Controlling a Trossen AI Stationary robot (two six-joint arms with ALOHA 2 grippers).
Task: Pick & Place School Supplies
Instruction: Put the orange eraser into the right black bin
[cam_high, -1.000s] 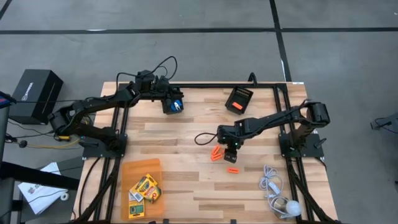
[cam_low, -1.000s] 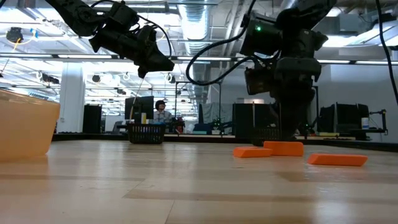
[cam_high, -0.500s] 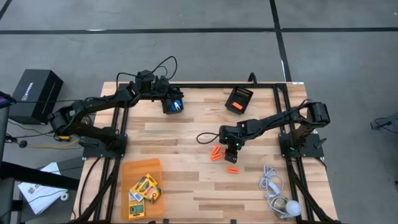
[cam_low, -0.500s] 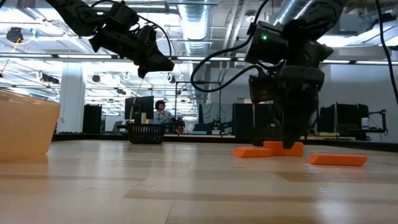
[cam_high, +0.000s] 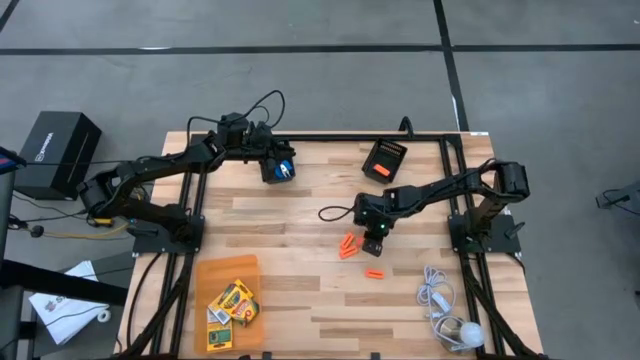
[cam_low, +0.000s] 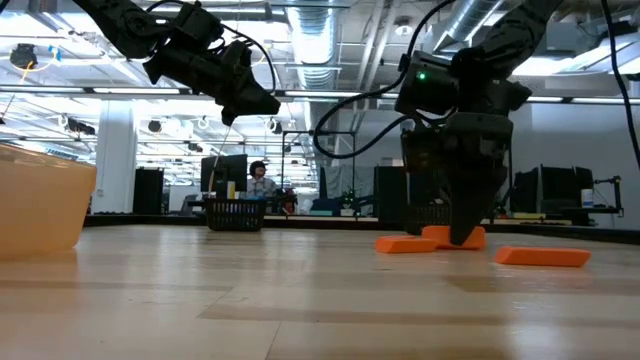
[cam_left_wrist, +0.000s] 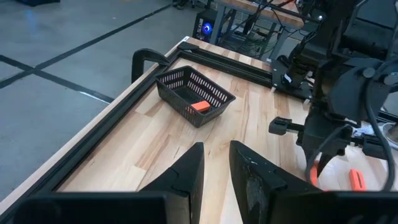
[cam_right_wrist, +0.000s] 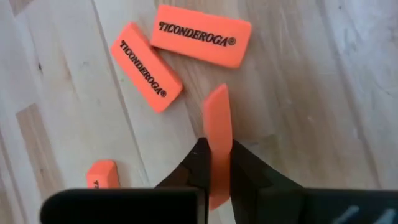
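Right gripper (cam_high: 373, 237) pinches an orange eraser (cam_right_wrist: 216, 146) on edge at mid-table (cam_high: 300, 200).
Left gripper (cam_high: 281, 169) hovers at far edge, fingers slightly apart, holding nothing. Mesh bin (cam_high: 385, 159) holds one eraser (cam_left_wrist: 199, 106). Crayon boxes (cam_high: 232, 302) lie in orange tray (cam_high: 205, 275). Two erasers (cam_right_wrist: 177, 46) lie flat just beside the gripped one; another (cam_high: 374, 273) sits apart.

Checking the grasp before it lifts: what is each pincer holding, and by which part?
The right pincer pinches an orange eraser standing on edge, fingers on its two flat faces at one end. The left pincer, raised over the table's far side, holds nothing.
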